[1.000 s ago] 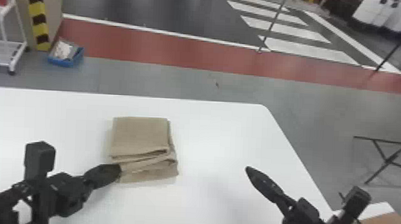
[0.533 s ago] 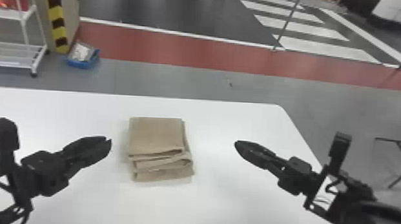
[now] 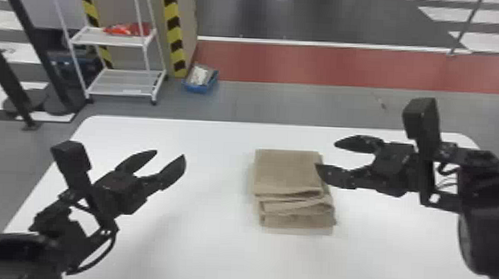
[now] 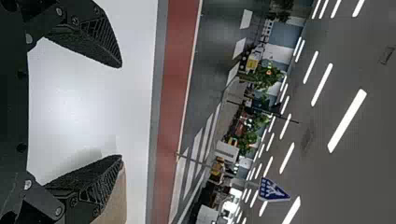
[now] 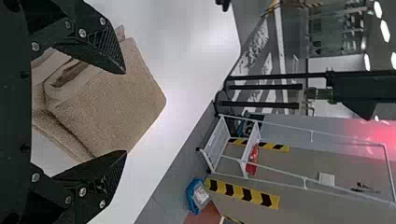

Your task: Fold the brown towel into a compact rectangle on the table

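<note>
The brown towel point(image 3: 289, 173) lies folded in a stack on the white table, its layered folds toward the near side. Left of it in the head view is my left gripper point(image 3: 167, 159), open and holding nothing. My right gripper point(image 3: 342, 159) stands open at the towel's right side, one fingertip overlapping the towel's right edge in that view. In the left wrist view the left gripper point(image 4: 121, 112) has a strip of towel point(image 4: 113, 205) beyond one finger. In the right wrist view the towel point(image 5: 109, 105) shows between and behind the spread fingers of the right gripper point(image 5: 126, 112).
The white table point(image 3: 207, 248) extends around the towel, its rounded far corners in view. On the floor behind stand a white wheeled rack point(image 3: 120, 81) and a blue bin point(image 3: 201, 80). Dark posts point(image 3: 39, 47) rise at the far left.
The head view has swung to the left. Both grippers have lifted and opened; the left has drawn away from the towel, while the right has come up close beside it. The towel keeps its folded shape.
</note>
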